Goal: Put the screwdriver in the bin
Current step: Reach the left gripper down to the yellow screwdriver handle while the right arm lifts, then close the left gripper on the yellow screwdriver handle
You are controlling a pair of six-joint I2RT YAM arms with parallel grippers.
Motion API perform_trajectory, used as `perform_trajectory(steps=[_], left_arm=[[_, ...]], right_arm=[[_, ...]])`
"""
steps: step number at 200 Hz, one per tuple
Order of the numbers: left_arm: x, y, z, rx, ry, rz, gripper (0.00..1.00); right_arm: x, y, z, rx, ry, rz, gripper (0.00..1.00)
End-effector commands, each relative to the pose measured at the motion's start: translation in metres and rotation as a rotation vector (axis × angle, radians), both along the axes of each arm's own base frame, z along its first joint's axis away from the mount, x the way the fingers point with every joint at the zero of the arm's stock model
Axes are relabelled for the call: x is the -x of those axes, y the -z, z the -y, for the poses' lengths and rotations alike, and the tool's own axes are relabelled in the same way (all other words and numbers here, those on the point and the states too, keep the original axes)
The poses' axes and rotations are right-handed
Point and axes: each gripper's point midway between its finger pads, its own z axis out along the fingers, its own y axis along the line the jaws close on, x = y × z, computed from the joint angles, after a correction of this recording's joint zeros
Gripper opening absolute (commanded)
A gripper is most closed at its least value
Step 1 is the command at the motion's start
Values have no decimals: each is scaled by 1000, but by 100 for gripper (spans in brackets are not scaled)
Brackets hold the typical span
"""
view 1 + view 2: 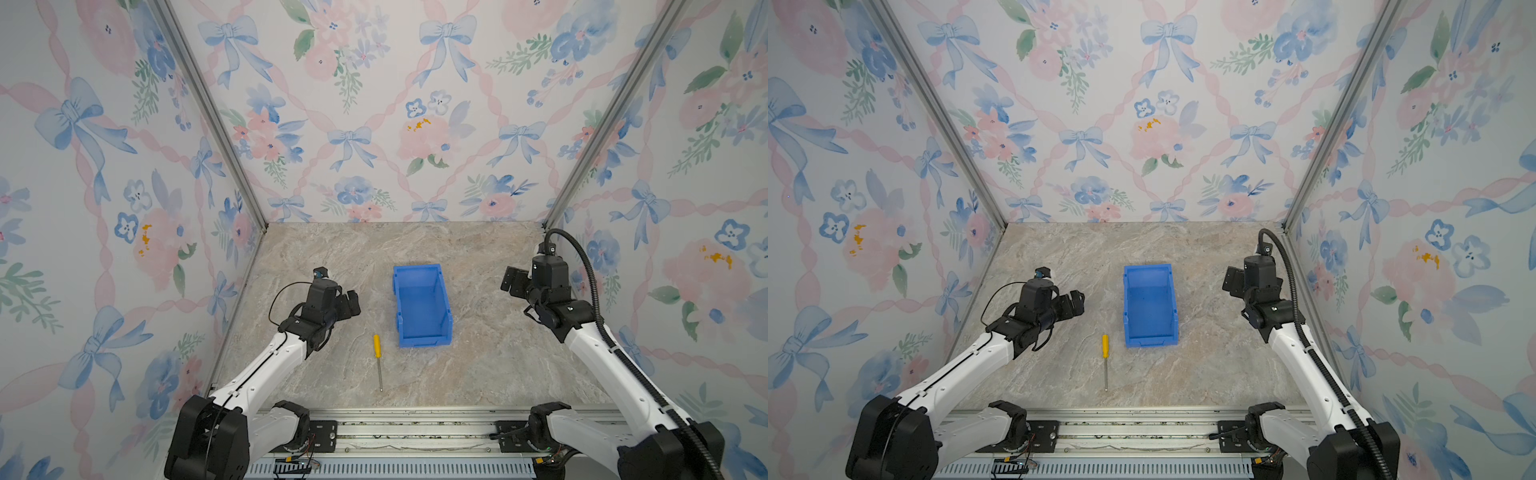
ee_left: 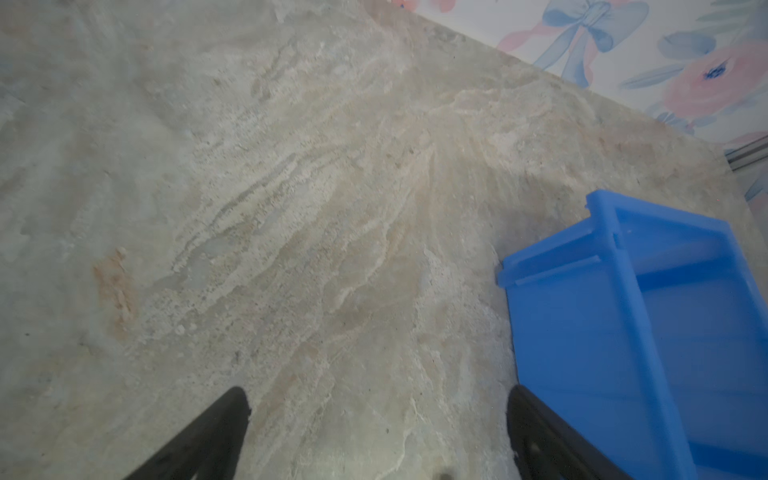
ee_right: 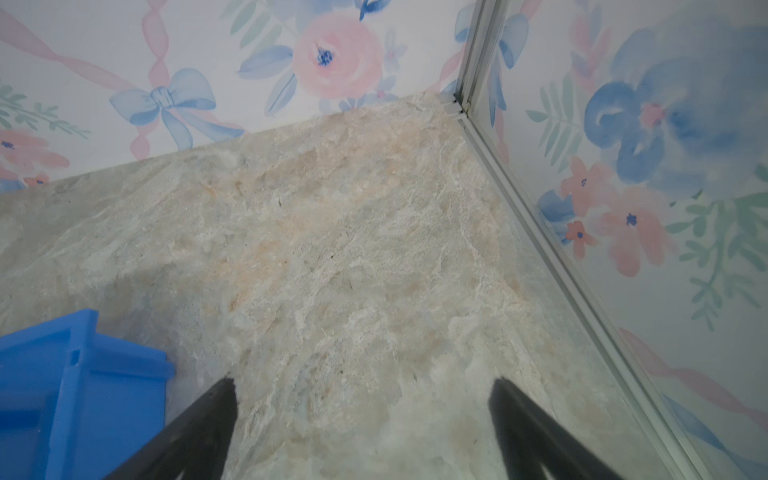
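Rail (image 1: 415,419) nearest. Screwdriver (image 1: 378,360) flat on desk (image 1: 478,365) near front edge, just off empty bin (image 1: 422,309). Left gripper (image 1: 351,304), right gripper (image 1: 513,284) wide open, holding nothing. Task unstarted: grasp, carry, drop all left.

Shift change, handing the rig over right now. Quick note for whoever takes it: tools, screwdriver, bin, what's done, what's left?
Left tool: open, empty, hovering left of the bin.
Right tool: open, empty, off to the bin's right.
Screwdriver: flat on the table, beside the bin's near left corner, not touching it, handle pointing away from the robot.
Bin: upright, mid-table, empty.
Done: nothing yet.
Left: grasp the screwdriver, lift it and release it in the bin. The left tool looks nearer.
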Motion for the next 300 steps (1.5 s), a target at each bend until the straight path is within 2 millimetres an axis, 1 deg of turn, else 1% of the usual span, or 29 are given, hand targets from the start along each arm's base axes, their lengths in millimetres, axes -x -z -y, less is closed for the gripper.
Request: perform_trajectory(steps=[1,14,28,38,48,50,52,63,77,90,104,124,136,158,172,216,234,259,300], left_arm=[[34,28,24,40,28,-180,97],[44,34,34,12,32,-222,97],[57,41,41,-24,11,-283,98],[63,46,52,-25,29,-310,98],[70,57,55,-60,38,-348,98],[66,51,59,-56,40,-339,98],[66,51,60,-62,40,-345,98],[70,60,61,-97,30,-398,97],[72,65,66,-126,35,-425,96],[73,70,67,-145,30,-441,94],[71,77,67,-165,18,-456,92],[67,84,71,-196,29,-470,84],[65,85,75,-214,40,-467,79],[66,94,75,-233,30,-489,70],[66,95,76,-238,32,-489,67],[66,101,76,-264,19,-492,53],[68,104,77,-270,21,-497,46],[73,109,75,-286,16,-508,42],[78,114,75,-291,4,-518,27]], right_arm=[[19,24,-14,-27,-41,-132,97],[19,28,-19,-38,-68,-152,97],[20,34,-24,-46,-91,-197,97],[20,35,-29,-48,-116,-216,97],[20,36,-35,-47,-144,-208,97],[21,37,-36,-44,-148,-208,97],[21,38,-36,-44,-150,-205,97],[22,42,-39,-58,-152,-209,97],[24,43,-47,-90,-173,-234,97],[25,42,-55,-76,-205,-239,97],[26,44,-58,-60,-217,-240,97],[26,47,-60,-66,-220,-248,97],[27,44,-62,-69,-229,-251,97],[31,37,-65,-55,-252,-236,97],[32,35,-65,-58,-251,-231,97],[36,41,-69,-64,-259,-236,97],[38,39,-69,-61,-264,-228,97],[39,35,-68,-55,-268,-219,97],[40,27,-67,-49,-273,-201,97]])
